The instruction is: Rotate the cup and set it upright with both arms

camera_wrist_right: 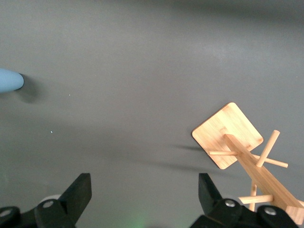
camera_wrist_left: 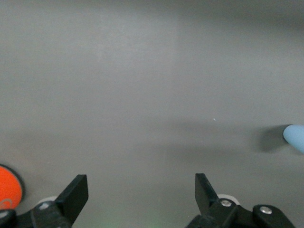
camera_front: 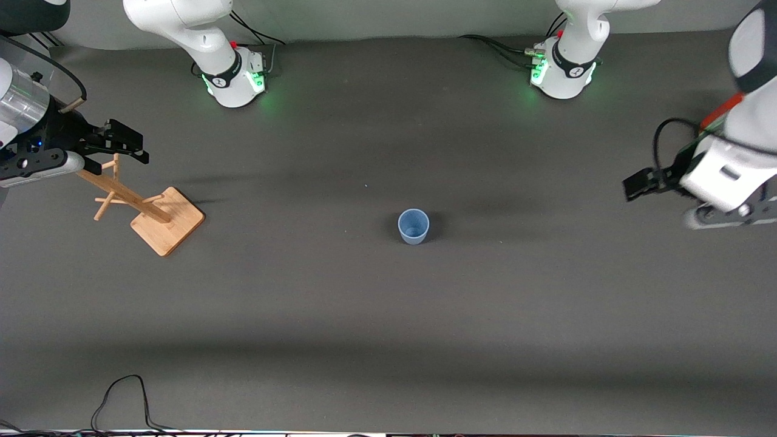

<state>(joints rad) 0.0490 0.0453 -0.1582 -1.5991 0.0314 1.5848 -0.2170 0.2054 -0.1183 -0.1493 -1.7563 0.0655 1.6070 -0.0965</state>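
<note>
The small pale-blue cup stands on the dark table mat near its middle, its open mouth facing up. It also shows at the edge of the left wrist view as the cup and of the right wrist view as the cup. My left gripper hangs open over the left arm's end of the table, well apart from the cup, and nothing is between its fingers. My right gripper is open and empty over the right arm's end, above the wooden rack.
A wooden peg rack on a square base stands at the right arm's end; it appears in the right wrist view as the rack. A black cable loops at the table's near edge. An orange-red round thing shows beside the left gripper.
</note>
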